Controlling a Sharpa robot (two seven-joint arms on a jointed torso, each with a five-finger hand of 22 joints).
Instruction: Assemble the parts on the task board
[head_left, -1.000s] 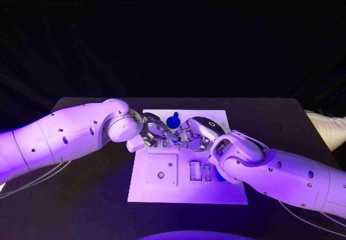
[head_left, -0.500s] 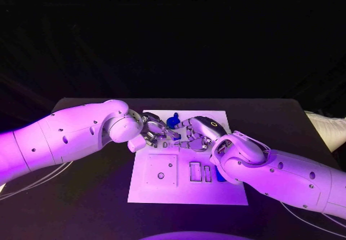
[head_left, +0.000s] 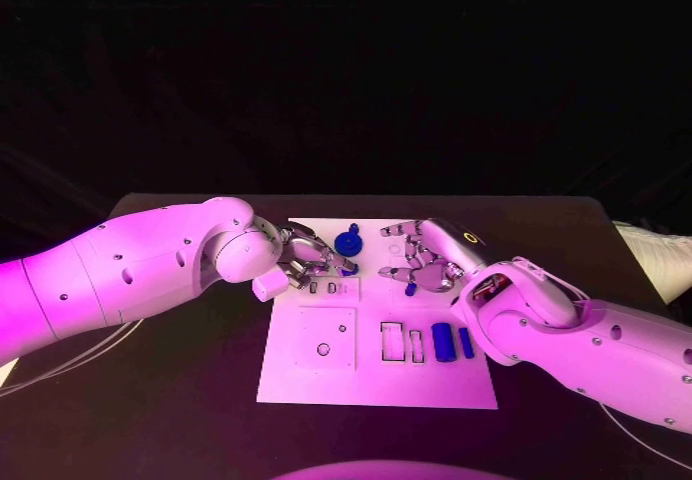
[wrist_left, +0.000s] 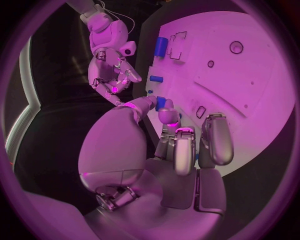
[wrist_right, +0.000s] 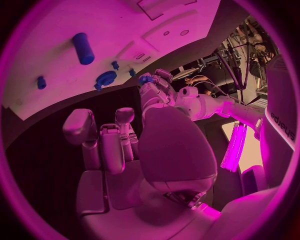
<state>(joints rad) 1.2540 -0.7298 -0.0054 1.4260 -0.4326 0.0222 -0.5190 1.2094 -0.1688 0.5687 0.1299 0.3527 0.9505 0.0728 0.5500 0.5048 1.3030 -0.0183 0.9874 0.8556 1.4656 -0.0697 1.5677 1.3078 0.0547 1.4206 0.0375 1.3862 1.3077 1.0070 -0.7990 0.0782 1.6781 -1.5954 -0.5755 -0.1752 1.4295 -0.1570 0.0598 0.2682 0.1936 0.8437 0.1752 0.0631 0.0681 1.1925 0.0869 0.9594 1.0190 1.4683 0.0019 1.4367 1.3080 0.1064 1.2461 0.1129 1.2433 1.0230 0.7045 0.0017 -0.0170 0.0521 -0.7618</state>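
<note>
The white task board (head_left: 378, 385) lies mid-table. My left hand (head_left: 307, 262) hovers over the board's far left part and pinches a small blue part (head_left: 348, 268) at its fingertips; the left wrist view shows that part (wrist_left: 161, 103) between thumb and finger. My right hand (head_left: 427, 258) hangs over the far right part of the board with its fingers spread and holds nothing. A small blue peg (head_left: 410, 289) stands on the board just below it. A round blue gear-like part (head_left: 348, 242) sits at the far edge. Two blue cylinders (head_left: 443, 342) lie beside the slots.
A square recessed plate (head_left: 325, 340) with a small hole sits on the board's near left. Two narrow rectangular slots (head_left: 391, 341) lie beside the cylinders. Black table (head_left: 173, 400) surrounds the board, and my right forearm (head_left: 577, 345) crosses its right side.
My right hand has drawn back to the right, away from my left hand, and spread its fingers. The blue cylinders and the small peg now show. My left hand stays in place with its part.
</note>
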